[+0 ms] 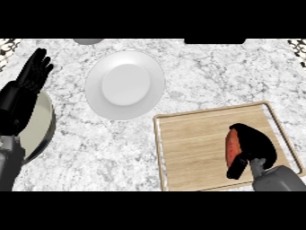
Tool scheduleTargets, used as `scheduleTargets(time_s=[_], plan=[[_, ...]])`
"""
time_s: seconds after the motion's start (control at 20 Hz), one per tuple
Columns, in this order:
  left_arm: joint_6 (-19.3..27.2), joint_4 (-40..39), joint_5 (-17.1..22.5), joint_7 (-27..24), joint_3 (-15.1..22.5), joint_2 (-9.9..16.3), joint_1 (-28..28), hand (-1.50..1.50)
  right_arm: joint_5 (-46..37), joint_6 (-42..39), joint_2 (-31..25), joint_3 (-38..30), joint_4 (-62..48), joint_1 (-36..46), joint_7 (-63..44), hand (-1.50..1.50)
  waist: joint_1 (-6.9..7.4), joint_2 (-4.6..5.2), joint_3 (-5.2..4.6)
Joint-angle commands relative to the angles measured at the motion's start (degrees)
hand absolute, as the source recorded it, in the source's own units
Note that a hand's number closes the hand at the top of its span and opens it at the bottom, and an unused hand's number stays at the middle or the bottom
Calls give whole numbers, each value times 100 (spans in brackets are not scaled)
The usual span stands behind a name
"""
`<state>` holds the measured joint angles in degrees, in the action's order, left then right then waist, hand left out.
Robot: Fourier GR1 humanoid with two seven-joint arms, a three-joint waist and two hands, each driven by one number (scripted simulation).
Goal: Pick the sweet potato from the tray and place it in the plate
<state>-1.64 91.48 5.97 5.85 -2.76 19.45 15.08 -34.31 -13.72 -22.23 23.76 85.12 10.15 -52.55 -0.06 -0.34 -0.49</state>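
On the wooden tray [195,152], the right hand [253,146] curls its fingers round the sweet potato [233,147], whose long axis runs near to far. Farther off, the white plate [125,84] holds nothing. The left hand [32,74] rests open at left.

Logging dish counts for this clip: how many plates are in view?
1 for certain: the white plate sits on the counter, left of and beyond the wooden tray. A round pale object at the left edge, partly behind the left hand, can't be identified.
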Motion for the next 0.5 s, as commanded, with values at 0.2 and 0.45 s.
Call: scheduleTargets(time_s=[0.2,0.45], plan=[[-85,-34,-67,-61,-72,-65,-56,0,-1317,1254,139,56,-247,-440,-37,150,-4,30,50],[3,-98,-140,-88,-66,-147,-64,0,-2353,1958,353,290,455,-1125,-1040,150,-53,22,47]])
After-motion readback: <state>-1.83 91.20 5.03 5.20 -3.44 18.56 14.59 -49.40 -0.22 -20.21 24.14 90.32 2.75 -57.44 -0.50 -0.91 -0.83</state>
